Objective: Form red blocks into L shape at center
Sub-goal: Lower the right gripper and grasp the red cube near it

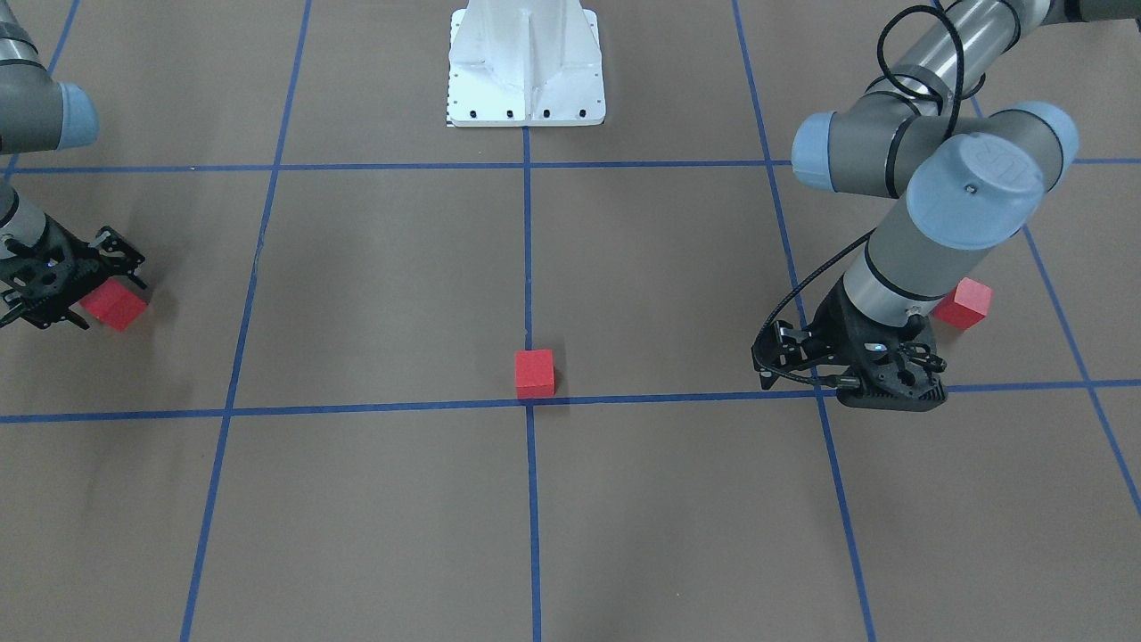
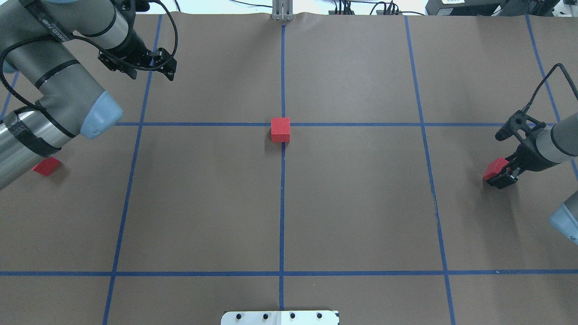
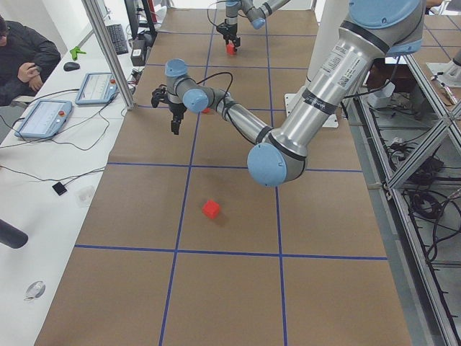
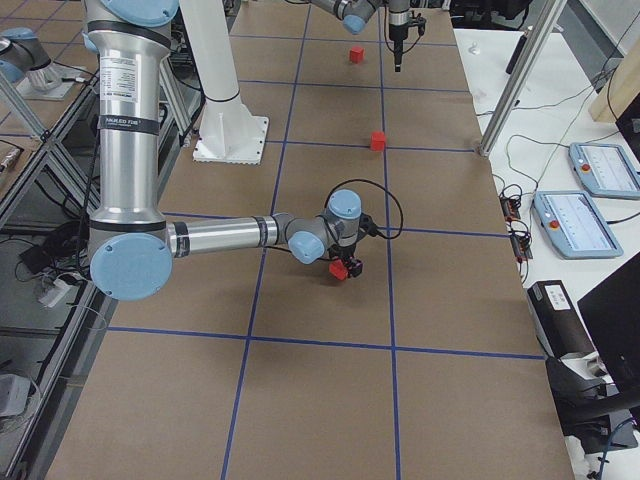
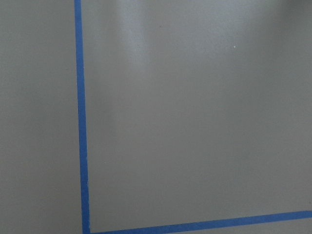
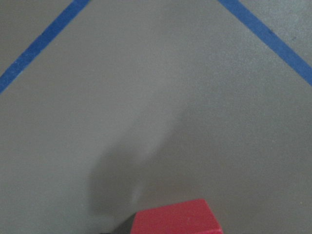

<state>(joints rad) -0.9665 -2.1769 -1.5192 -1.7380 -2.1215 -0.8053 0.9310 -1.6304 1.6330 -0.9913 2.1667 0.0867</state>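
Observation:
One red block (image 2: 280, 129) sits on the brown surface against the center tape crossing (image 2: 283, 124), on the robot's side of it; it also shows in the front view (image 1: 535, 373). My right gripper (image 2: 502, 177) is starting to close on a second red block (image 2: 492, 169) far to the right, low over the surface; that block fills the bottom of the right wrist view (image 6: 175, 222). A third red block (image 2: 45, 166) lies at the far left, partly hidden by my left arm. My left gripper (image 2: 151, 74) is open and empty, hovering over a tape line beyond that block.
The white robot base plate (image 1: 526, 71) stands at the robot's edge of the surface. A desk with tablets (image 3: 43, 115), a seated person (image 3: 25, 58) and an aluminium post (image 3: 108, 50) are past the far edge.

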